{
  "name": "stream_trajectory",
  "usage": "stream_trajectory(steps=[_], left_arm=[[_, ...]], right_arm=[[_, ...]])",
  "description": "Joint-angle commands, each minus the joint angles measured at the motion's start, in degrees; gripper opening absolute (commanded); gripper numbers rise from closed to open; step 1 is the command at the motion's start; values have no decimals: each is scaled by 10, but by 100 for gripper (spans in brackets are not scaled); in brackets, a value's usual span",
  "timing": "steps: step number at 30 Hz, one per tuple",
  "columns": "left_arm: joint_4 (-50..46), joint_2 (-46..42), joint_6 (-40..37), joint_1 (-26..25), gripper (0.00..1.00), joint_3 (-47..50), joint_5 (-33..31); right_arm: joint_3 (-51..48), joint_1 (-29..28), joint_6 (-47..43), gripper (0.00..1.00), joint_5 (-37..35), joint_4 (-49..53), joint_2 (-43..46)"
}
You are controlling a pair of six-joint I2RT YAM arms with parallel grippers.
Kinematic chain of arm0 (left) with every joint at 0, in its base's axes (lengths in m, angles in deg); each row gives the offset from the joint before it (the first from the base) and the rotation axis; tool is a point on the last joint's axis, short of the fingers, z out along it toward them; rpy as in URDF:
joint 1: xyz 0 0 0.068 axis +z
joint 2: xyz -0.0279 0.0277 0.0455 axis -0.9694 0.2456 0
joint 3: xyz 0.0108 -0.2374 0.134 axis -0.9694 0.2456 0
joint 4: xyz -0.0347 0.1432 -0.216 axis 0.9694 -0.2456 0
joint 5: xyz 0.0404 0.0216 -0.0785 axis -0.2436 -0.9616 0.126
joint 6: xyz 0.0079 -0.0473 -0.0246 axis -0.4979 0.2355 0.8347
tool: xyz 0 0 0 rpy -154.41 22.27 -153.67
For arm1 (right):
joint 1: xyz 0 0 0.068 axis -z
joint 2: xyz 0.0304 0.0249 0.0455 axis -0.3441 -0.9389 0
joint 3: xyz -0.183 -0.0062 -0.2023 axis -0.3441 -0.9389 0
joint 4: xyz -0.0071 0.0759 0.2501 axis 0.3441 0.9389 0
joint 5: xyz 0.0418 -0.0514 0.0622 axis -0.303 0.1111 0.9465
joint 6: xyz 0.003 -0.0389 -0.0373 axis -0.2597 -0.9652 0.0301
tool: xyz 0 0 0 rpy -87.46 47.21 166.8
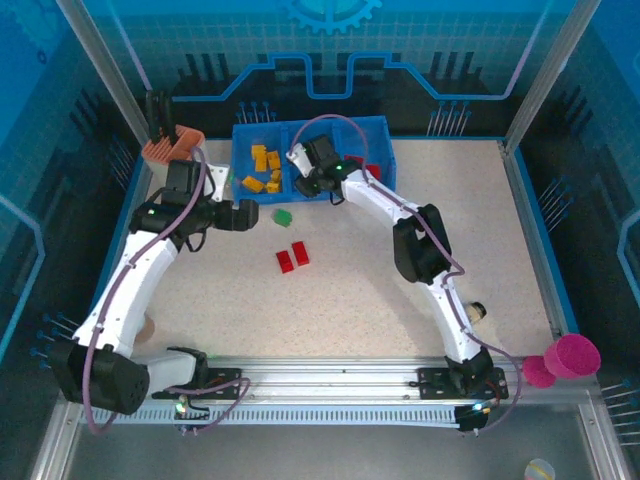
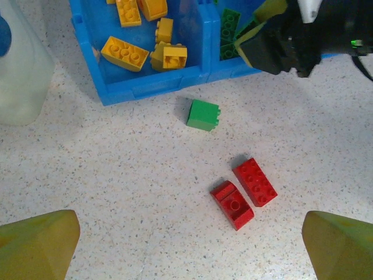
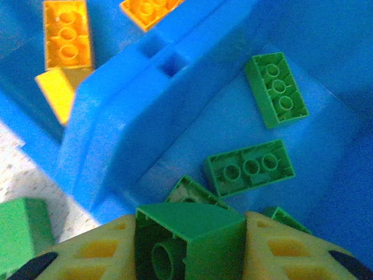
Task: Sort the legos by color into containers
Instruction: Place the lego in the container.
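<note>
The blue tray (image 1: 360, 121) stands at the back of the table. Its left compartment holds yellow legos (image 1: 265, 165), and green legos (image 3: 250, 166) lie in the middle one. My right gripper (image 3: 189, 256) hangs over the middle compartment, shut on a green lego (image 3: 189, 236). On the table in front of the tray lie one green lego (image 2: 203, 114) and two red legos (image 2: 255, 181) (image 2: 232, 204). My left gripper (image 2: 189, 251) hovers above the table near the tray's front left corner, open and with nothing between its fingers (image 2: 38, 245).
A beige holder with an orange top (image 1: 172, 148) stands left of the tray. A pink cup (image 1: 570, 357) sits at the table's front right corner. The right gripper (image 2: 274, 41) reaches over the tray's front wall (image 2: 157, 87).
</note>
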Motion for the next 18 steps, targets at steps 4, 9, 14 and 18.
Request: stream_trajectory(steps=[4,9,14,18], left_arm=[[-14,-5,-12,1,99,12,25],[-19,5,-11,1,99,6,30],[-25,5,-8,1,99,-6,28],[-22,7,-4,1,99,-12,28]], right_arm=[[59,16,18,48,0,-10,-38],[70,20,20,55,-2,-9,-51],[40,20,17,69,11,-33,-28],[18,16,15,72,29,-42,6]])
